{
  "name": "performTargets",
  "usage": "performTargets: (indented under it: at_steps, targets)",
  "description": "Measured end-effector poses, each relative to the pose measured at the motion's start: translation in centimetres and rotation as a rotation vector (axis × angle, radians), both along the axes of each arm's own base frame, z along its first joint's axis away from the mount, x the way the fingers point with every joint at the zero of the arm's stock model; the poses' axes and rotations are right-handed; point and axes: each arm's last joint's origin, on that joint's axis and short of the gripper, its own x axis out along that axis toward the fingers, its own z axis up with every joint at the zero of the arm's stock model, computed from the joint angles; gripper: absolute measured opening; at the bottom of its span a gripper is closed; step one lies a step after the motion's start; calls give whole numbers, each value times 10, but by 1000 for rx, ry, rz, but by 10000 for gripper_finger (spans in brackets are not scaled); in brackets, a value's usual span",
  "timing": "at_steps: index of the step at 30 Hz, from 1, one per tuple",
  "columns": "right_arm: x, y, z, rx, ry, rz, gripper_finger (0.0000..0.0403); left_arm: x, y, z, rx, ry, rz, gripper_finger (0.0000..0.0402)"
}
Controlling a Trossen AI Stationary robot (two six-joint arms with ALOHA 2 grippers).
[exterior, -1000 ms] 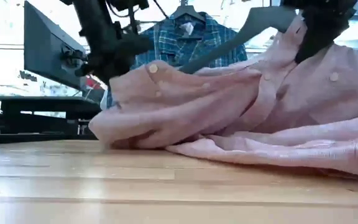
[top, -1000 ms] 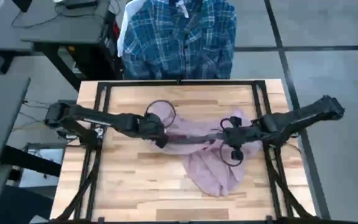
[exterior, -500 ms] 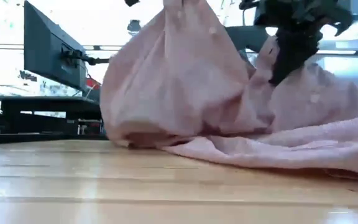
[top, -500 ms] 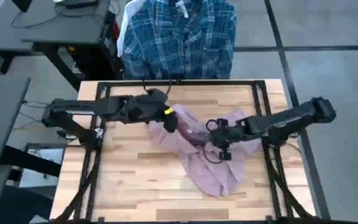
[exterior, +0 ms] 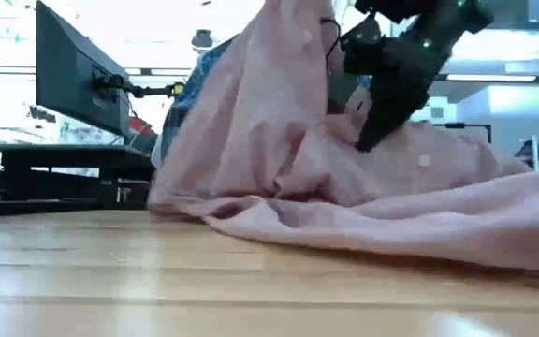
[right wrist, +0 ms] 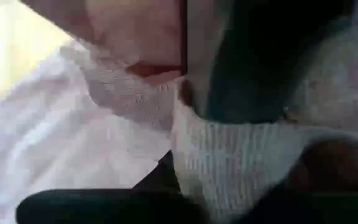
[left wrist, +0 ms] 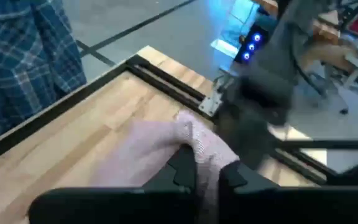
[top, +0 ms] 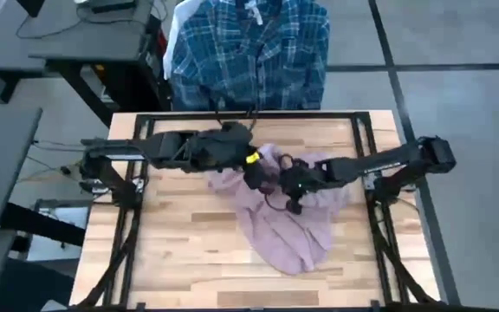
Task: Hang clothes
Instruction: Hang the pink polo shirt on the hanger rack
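Pale wooden slatted desk (top: pixel 180 251) carried the soft dusty pink button shirt (top: pixel 288 230), since a moment earlier bunched and lifted toward the far edge. Left end effector (top: pixel 251 170) clamped on its cloth, right end effector (top: pixel 286 184) likewise. Hanging step nearer. Behind, blue-and-white plaid shirt (top: pixel 249 52) already hung, crowding the rail.

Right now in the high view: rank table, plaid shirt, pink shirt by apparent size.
1. table, clearly the largest.
2. plaid shirt, hanging beyond the table's far edge; it may sit nearer the camera and is cut off at the frame's top, so its rank over the next is unsure.
3. pink shirt, bunched and partly hidden by both arms.
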Motion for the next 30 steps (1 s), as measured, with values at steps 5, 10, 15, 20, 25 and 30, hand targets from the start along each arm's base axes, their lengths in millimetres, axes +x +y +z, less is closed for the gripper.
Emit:
performTargets:
  at_steps: [5, 10, 15, 20, 25, 30]
  targets:
    - [-17, -21, 26, -68, -81, -86, 18, -8, -16, -11, -43, 96, 16, 0]
    - [-31, -36, 51, -126, -185, -158, 18, -8, -30, -23, -40, 179, -17, 0]
    - [-36, -43, 73, -186, -242, -149, 18, -3, -35, -32, -49, 205, -19, 0]
    - [-34, -44, 83, -195, -288, -149, 18, 11, -41, -41, -37, 237, -133, 12]
    - [-33, -44, 93, -216, -311, -133, 18, 23, -34, -52, -76, 281, -212, 70]
    - [-33, -43, 99, -235, -318, -121, 18, 13, -18, -42, -34, 306, -211, 127]
